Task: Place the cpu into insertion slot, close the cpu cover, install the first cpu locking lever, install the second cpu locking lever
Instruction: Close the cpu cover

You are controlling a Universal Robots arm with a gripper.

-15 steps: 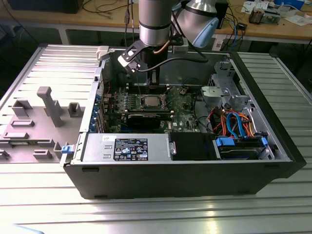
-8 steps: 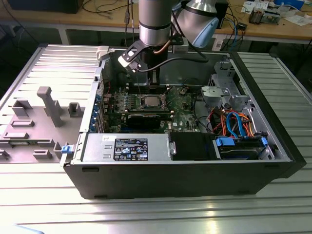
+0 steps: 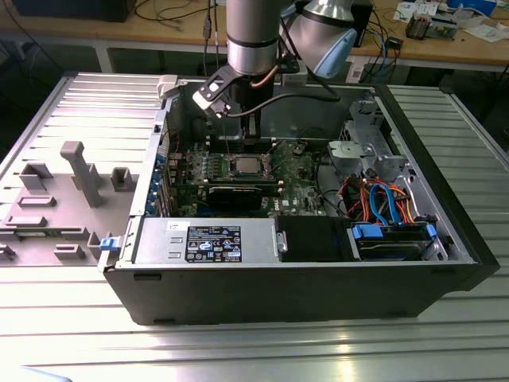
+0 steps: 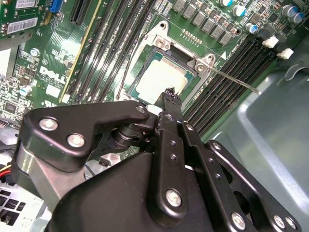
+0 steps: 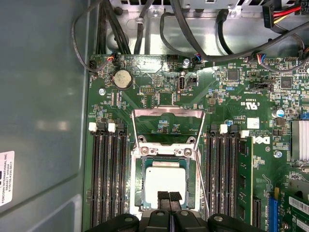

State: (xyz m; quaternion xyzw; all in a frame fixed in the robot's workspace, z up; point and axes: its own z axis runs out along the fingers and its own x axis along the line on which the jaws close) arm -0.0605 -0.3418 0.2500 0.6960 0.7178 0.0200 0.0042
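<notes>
The cpu (image 5: 165,181) lies seated in the insertion slot (image 5: 136,193), the cpu cover (image 5: 169,113) stands swung open off the slot (circuit board (image 5: 217,96) showing through its window), and the gripper (image 5: 169,197), closed tight and holding nothing, hovers at the slot's edge.

The arm (image 3: 253,32) points straight down, wrist vertical, its fingers (image 4: 170,116) pressed together (tip against tip).

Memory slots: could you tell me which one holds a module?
The one farthest from the grey case wall: a green module stands in it, while the other slots are bare black.
</notes>
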